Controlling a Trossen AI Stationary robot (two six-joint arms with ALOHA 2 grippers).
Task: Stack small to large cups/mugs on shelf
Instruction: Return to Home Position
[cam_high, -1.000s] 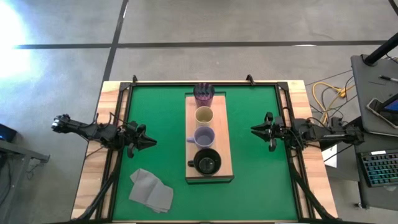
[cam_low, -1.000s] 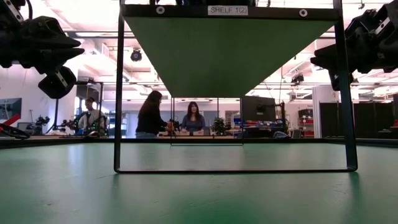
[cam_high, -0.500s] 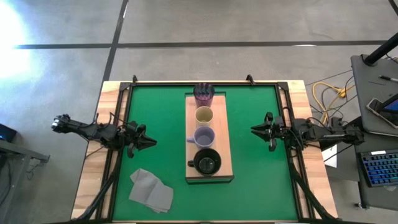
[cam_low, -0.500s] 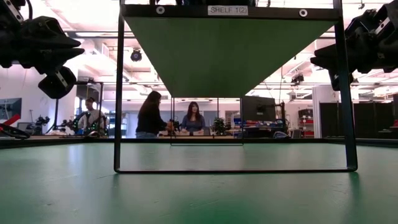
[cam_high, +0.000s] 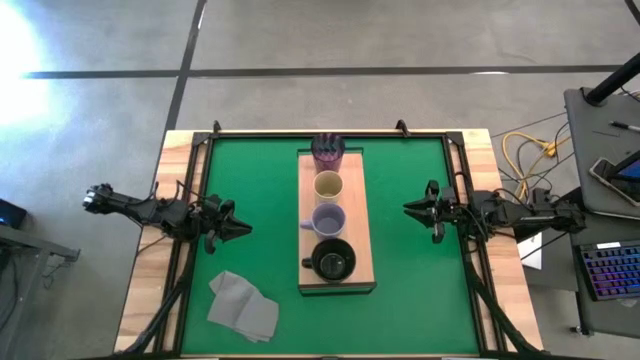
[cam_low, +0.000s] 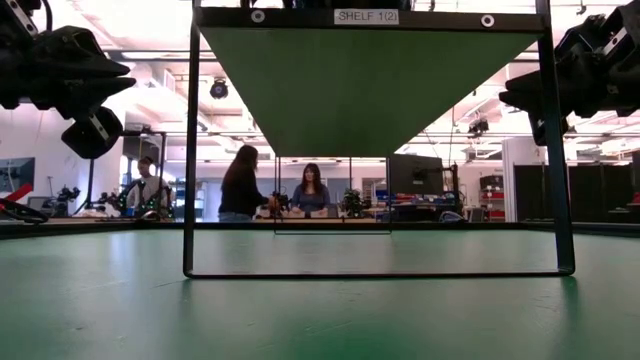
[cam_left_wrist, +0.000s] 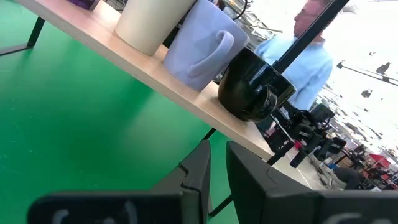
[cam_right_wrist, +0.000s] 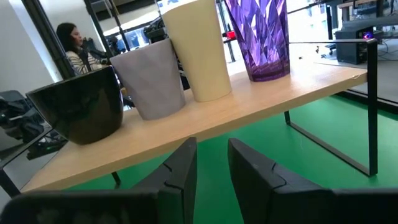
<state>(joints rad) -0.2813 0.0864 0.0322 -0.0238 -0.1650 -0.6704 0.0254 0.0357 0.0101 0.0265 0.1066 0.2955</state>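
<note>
Either side of the shelf (cam_high: 361, 200) labelled "SHELF 1(2)", my left gripper (cam_high: 246, 229) and right gripper (cam_high: 407, 208) hang empty, fingers nearly together.

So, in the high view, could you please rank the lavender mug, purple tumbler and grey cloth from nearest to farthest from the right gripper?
From the right gripper:
1. Lavender mug, middle of the shelf.
2. Purple tumbler, end of the shelf.
3. Grey cloth, left on the mat.

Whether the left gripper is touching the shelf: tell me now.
Apart. The high view shows a strip of green mat lying between the left gripper and the near edge of the shelf.
</note>
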